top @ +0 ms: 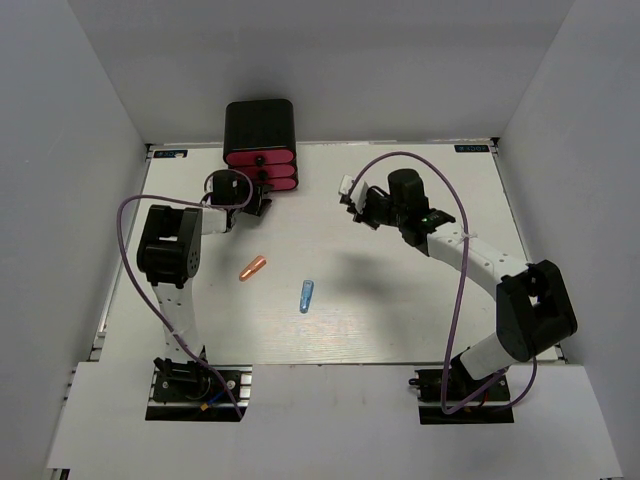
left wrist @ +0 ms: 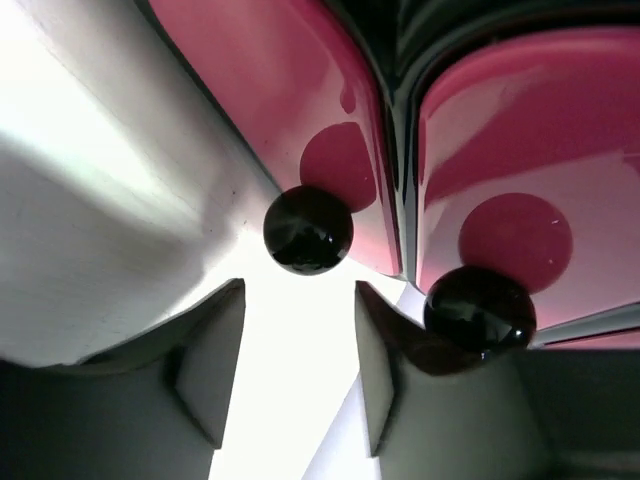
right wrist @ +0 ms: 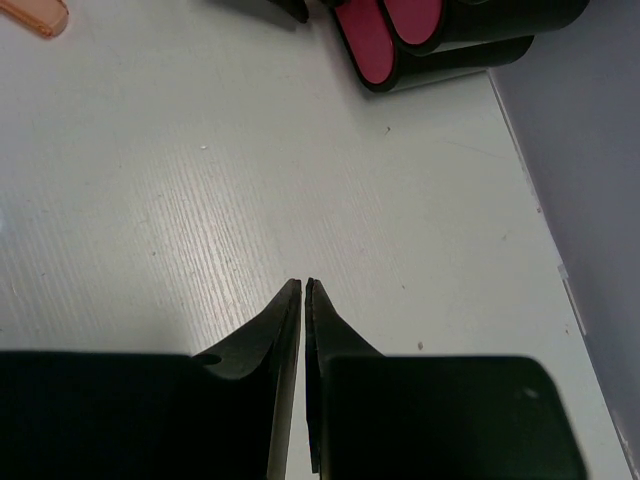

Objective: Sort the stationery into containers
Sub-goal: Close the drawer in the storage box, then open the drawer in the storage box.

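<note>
Drawer box (top: 258,122) at table (top: 400,320) far edge, left; capsule (top: 253,268) mid-table before it; second capsule (top: 305,296) just right.

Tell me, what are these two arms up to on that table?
They are sorting small pieces into the pink drawers. The left gripper is open just in front of a drawer's black knob, not gripping it. The right gripper is shut and empty above the table. An orange piece and a blue piece lie loose on the table.

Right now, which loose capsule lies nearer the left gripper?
The orange capsule; the blue capsule lies farther right, further from the left gripper at the pink drawers.
</note>
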Robot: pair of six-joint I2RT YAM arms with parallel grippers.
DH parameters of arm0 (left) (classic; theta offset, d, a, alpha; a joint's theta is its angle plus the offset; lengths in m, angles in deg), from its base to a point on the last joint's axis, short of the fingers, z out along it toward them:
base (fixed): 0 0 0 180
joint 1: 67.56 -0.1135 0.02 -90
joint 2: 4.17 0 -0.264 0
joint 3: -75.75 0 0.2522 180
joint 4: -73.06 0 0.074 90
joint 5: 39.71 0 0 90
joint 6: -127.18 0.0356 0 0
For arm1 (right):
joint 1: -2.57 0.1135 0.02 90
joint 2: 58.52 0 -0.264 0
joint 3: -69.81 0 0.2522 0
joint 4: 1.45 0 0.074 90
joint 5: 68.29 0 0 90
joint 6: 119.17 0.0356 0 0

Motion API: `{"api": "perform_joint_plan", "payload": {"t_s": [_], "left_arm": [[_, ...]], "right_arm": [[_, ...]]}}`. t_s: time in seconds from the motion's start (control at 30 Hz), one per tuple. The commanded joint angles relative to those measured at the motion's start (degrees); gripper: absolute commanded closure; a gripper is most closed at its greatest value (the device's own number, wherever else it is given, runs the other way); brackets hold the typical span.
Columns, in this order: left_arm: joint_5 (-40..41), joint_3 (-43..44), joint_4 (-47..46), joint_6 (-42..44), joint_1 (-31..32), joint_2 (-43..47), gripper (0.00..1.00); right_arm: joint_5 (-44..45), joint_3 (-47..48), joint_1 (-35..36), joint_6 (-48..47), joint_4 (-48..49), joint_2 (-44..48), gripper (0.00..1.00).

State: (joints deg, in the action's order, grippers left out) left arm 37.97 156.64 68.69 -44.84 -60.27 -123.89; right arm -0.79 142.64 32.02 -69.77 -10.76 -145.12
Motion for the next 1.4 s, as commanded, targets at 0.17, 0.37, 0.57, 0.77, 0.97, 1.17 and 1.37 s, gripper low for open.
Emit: {"api": "perform_joint_plan", "payload": {"t_s": [0.17,0.37,0.57,0.77,0.97,1.17,1.37], "left_arm": [[2.82,3.53,4.5,3.62,-0.87,1.42,0.4],[7.91,5.99,8.81,4.93,-0.87,0.89,0.51],[8.62,7.4,9.96,5.64,-0.87,-0.24,0.66],[6.78,4.6,9.43,6.17,-0.87,0.53,0.77],[6.17,-4.81,7.58,7.49,0.36,7.48,0.79],[6.16,-10.53,10.73,10.11,0.36,13.45,0.81],[7.3,-10.53,17.59,13.9,0.36,17.24,0.54]], "right_arm": [[-1.05,-1.24,-1.06,0.52,1.26,2.32,0.89],[-1.14,-1.59,-1.5,0.17,0.91,2.67,0.89],[-1.41,-1.5,-1.59,0.08,0.56,2.58,0.89],[-4.38,-1.76,-1.77,-1.32,-0.84,2.67,0.82],[-16.33,-0.36,-1.42,-10.79,-10.84,1.19,0.5],[-26.0,2.89,-0.89,-22.58,-23.59,-1.81,0.34],[-30.5,9.04,2.1,-45.42,-37.92,-8.47,0.25]]}}
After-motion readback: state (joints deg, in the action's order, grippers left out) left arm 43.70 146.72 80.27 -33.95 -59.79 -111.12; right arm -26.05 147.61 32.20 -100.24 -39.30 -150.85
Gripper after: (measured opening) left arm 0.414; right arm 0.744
